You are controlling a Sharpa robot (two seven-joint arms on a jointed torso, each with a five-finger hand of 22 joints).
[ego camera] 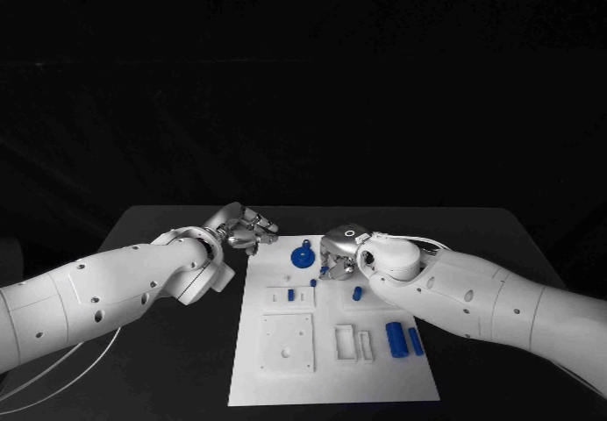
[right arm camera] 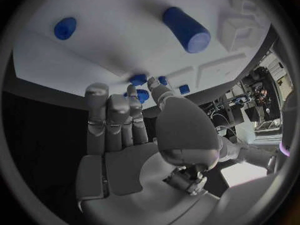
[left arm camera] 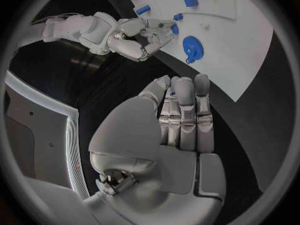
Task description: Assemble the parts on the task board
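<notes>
Head view: right hand [ego camera: 339, 254] working at the board's far end, left hand [ego camera: 244, 226] standing off.

Head view: the right hand reaches over the far part of the task board [ego camera: 332, 368], beside the blue round part [ego camera: 303, 256]; two blue cylinders [ego camera: 403, 338] lie near the board's right edge. The left hand hovers over the table just off the board's far left corner.
Left wrist view: left hand's fingers straight and together, holding nothing.
Right wrist view: the right hand's fingertips meet at a small blue part [right arm camera: 139, 79]; whether it is truly pinched I cannot tell. Likely a pick or seating step; next calls for a firm hold and careful alignment.
</notes>
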